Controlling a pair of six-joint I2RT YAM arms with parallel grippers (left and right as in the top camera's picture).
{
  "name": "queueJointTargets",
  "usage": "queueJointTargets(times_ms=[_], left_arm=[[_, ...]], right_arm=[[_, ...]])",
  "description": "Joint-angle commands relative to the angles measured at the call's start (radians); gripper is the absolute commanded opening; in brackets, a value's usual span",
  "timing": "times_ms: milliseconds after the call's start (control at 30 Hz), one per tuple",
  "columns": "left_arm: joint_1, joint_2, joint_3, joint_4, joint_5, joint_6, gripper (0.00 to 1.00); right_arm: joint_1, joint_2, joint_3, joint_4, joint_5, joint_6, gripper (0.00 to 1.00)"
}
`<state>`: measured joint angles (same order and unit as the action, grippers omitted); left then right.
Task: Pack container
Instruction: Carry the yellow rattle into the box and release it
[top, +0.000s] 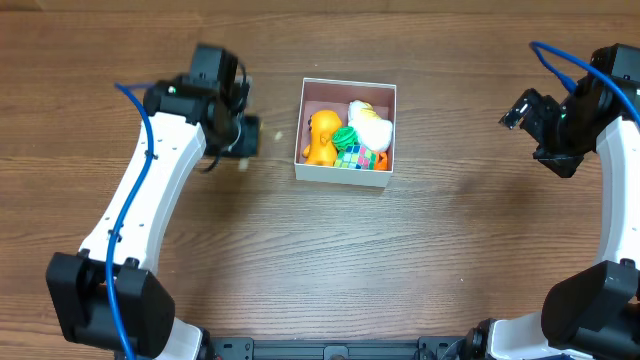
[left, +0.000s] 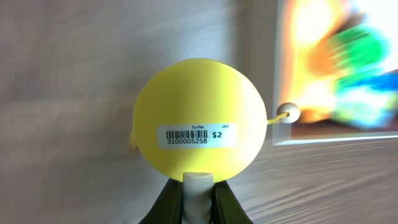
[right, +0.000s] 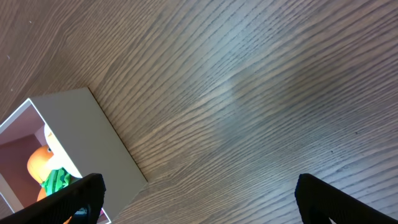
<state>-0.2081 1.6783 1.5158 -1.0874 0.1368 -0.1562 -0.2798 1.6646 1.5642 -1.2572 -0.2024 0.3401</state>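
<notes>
The container sits open about midway along the bench, a little toward the far edge. Its white walls stand square and its pink floor shows only at the far-left corner. Inside, crowded together, are an orange toy against the left wall, a green toy beside it, a white-and-yellow toy in the far-right corner, and a many-coloured cube along the near wall.

The left arm reaches in from the near-left corner, and its jaws stop just left of the container without touching it. From the wrist camera they are clenched on a white tab at the base of a round yellow toy. The toy carries a barcode sticker reading "Turtle" and "$2". A small cream bead hangs off the toy's side on a thin cord, between the toy and the container's blurred wall. I cannot tell whether the toy rests on the bench or is held clear of it.

The right arm is up near the far-right corner, well apart from the container. Its jaws are spread wide and empty over bare wood.
</notes>
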Motion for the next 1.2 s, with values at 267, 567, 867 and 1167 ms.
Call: queueJointTargets(times_ms=[267, 567, 867, 1167], left_arm=[[-0.241, 0.103, 0.074, 0.269, -0.047, -0.131, 0.04], [-0.27, 0.321, 0.074, 0.488, 0.025, -0.192, 0.18], [-0.261, 0.269, 0.276, 0.267, 0.017, -0.092, 0.63], [-0.176, 0.101, 0.722, -0.298, -0.278, -0.116, 0.63]], right_arm=[[0.001, 0.002, 0.008, 0.003, -0.001, 0.004, 1.0], [0.001, 0.002, 0.008, 0.003, -0.001, 0.004, 1.0], [0.001, 0.002, 0.008, 0.003, -0.001, 0.004, 1.0], [0.001, 0.002, 0.008, 0.003, -0.001, 0.004, 1.0]])
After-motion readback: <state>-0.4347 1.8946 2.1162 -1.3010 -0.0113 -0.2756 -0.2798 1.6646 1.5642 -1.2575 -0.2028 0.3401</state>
